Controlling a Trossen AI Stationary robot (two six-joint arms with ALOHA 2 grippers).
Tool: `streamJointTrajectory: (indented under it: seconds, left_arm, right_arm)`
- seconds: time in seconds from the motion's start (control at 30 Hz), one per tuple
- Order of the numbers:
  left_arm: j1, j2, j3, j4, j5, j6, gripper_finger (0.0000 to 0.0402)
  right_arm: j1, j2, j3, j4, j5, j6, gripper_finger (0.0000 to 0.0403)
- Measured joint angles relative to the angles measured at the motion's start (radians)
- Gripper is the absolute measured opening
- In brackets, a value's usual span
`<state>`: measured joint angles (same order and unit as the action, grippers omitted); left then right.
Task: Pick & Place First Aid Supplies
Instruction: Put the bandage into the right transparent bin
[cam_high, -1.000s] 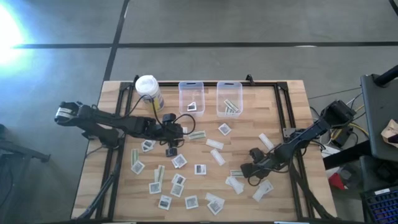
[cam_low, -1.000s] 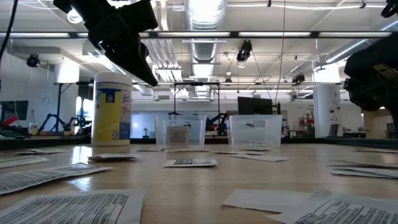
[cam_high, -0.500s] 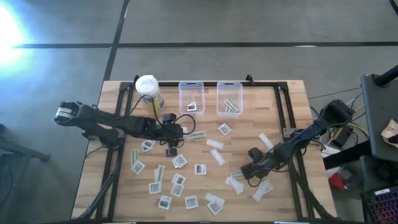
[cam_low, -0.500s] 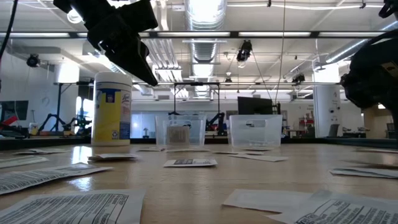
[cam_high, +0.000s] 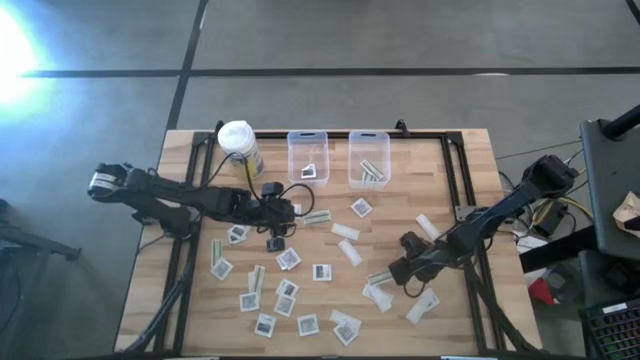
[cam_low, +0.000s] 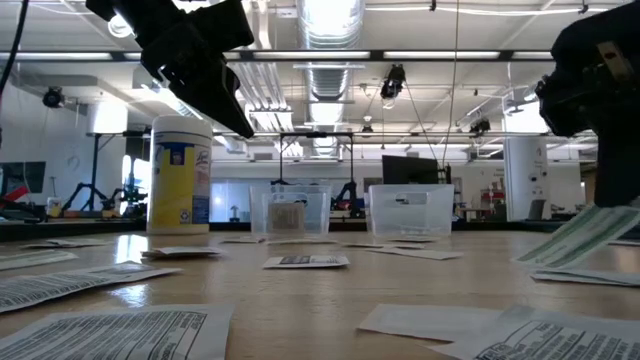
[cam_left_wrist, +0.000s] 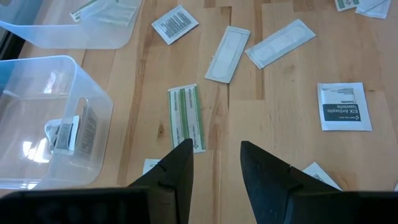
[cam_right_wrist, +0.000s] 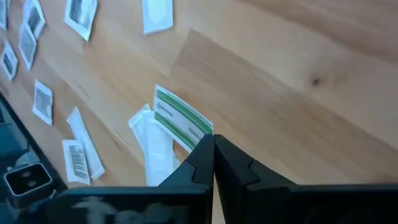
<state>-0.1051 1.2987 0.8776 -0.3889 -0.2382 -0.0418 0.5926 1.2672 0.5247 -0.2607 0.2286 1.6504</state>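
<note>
Green-striped strip (cam_right_wrist: 181, 122) between closed right jaws

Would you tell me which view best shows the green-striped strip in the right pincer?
The right wrist view: the green-striped strip fills mid-frame, pinched by the right pincer. High view shows a sliver; low view shows it tilted; left wrist doesn't.

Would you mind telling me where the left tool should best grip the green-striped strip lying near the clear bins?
I'd take the green-striped strip across its narrow width near the middle, coming straight down. It lies flat on the table, apart from the other packets, and the open left tool hangs just short of its near end.
</note>
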Motion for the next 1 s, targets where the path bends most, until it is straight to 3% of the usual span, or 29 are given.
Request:
streamJointTrajectory:
  seconds: [0.33,0.67,1.0]
  left_arm:
    - [0.000,0.000,0.000,0.000,0.000,0.000,0.0126]
    - [0.000,0.000,0.000,0.006,0.000,0.000,0.0126]
    - [-0.001,0.011,-0.001,0.182,0.037,-0.013,0.0128]
  right_arm:
    - [-0.002,-0.111,0.001,-0.061,0.071,-0.032,0.0008]
    - [-0.005,-0.122,0.005,-0.074,0.131,-0.053,0.0008]
    - [-0.004,-0.101,0.008,-0.064,0.114,-0.054,0.0008]
